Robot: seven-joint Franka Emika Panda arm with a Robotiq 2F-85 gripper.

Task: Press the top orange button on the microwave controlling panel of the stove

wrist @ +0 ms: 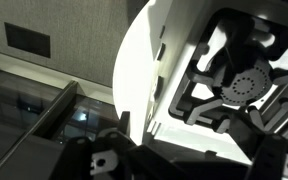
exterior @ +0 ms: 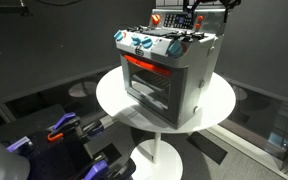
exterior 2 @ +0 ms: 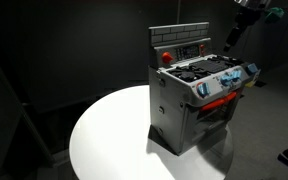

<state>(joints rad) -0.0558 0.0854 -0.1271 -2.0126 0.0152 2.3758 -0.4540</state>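
Approach step: the fingers (exterior 2: pixel 232 36), opening impossible to tell, hover over the back corner of the stove (exterior 2: pixel 189 110), the microwave controlling panel (exterior 2: pixel 171 57) right beside them at about their height, so next comes a sideways move onto its top orange button (exterior 2: pixel 165 56)

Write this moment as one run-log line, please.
gripper: beside panel, apart | jaws: cannot tell | stove: on table

The stove (exterior: pixel 169 80) is a boxy grey toy standing upright. It has an orange-trimmed oven window and white-and-blue knobs along its front edge, and its burner top lies just below the pincer (exterior 2: pixel 230 40). The control panel (exterior 2: pixel 190 47) is a small dark rectangle in a grey frame. It stands upright on the stove's back wall, near the pincer and at about its height.
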